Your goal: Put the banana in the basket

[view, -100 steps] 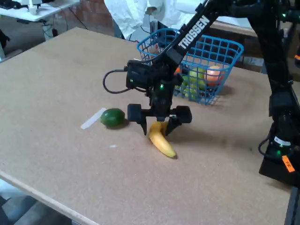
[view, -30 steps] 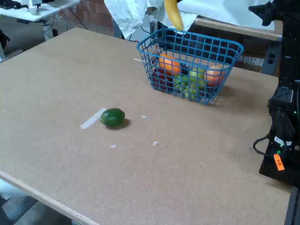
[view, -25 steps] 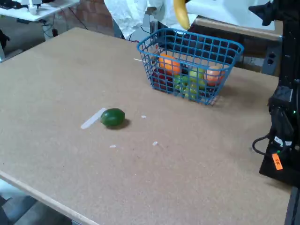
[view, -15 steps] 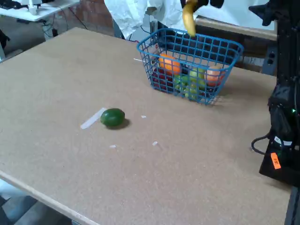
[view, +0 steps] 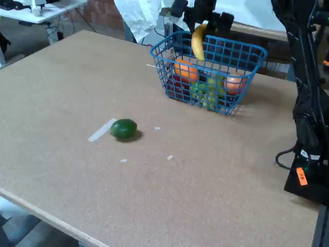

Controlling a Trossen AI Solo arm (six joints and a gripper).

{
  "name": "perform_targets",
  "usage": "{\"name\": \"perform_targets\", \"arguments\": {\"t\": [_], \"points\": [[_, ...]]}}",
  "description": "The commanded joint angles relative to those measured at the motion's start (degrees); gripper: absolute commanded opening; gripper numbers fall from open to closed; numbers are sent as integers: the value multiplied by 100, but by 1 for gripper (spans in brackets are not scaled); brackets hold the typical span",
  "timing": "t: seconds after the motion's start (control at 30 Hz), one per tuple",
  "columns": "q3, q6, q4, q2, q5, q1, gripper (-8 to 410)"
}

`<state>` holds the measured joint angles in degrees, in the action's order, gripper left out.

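Half a second back the banana hung higher, at the basket far rim; now I have brought it down, and it dangles over the fruit inside. My gripper is clamped on its upper end (stem side, I judge). Not yet released. The green fruit sits untouched, near left. Remaining: let go.

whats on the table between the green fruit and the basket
In the fixed view, only bare tabletop with a few small pale specks separates the green fruit from the blue wire basket.
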<state>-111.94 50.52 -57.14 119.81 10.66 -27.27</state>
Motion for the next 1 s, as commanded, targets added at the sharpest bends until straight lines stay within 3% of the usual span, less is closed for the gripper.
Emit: {"name": "perform_targets", "arguments": {"t": [0.0, 0.33, 0.47, 0.6, 0.87, 0.97], "points": [[-2, 28, 184, 378, 20, 0, 22], [-2, -46, -28, 518, 35, 0, 22], [-2, -120, -164, 518, 37, 0, 46], [-2, -129, -271, 516, 48, 0, 108], [-2, -175, -372, 470, 85, 2, 275], [-2, -173, -420, 363, 83, 2, 313]]}}
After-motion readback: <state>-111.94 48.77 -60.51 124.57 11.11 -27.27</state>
